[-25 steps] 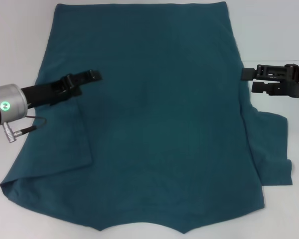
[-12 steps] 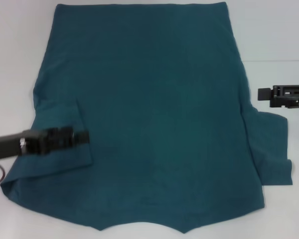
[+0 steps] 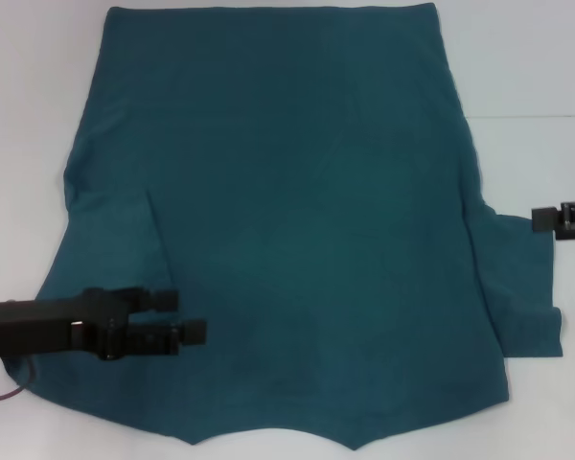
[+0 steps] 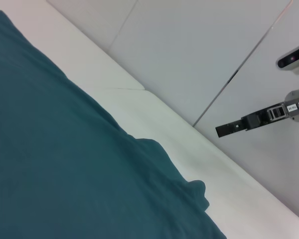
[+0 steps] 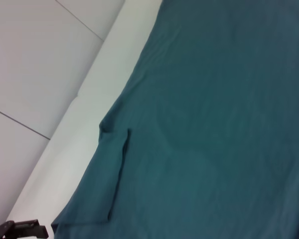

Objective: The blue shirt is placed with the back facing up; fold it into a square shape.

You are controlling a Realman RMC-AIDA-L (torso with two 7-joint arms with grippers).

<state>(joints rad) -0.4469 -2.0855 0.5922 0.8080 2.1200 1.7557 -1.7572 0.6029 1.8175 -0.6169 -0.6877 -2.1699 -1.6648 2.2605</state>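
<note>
Across the white table (image 3: 29,96) your blue shirt (image 3: 297,220) lies flat, left sleeve folded in; your left gripper (image 3: 187,316), fingers apart over it, could drag that fold loose, while the right gripper (image 3: 541,220) waits, fingers unreadable.

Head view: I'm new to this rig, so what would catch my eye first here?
The blue shirt fills nearly the whole white table, spread flat with its left sleeve folded in. The left tool hovers open over that folded sleeve near the shirt's near-left corner. The right tool sits at the right edge, just above the outspread right sleeve.
</note>
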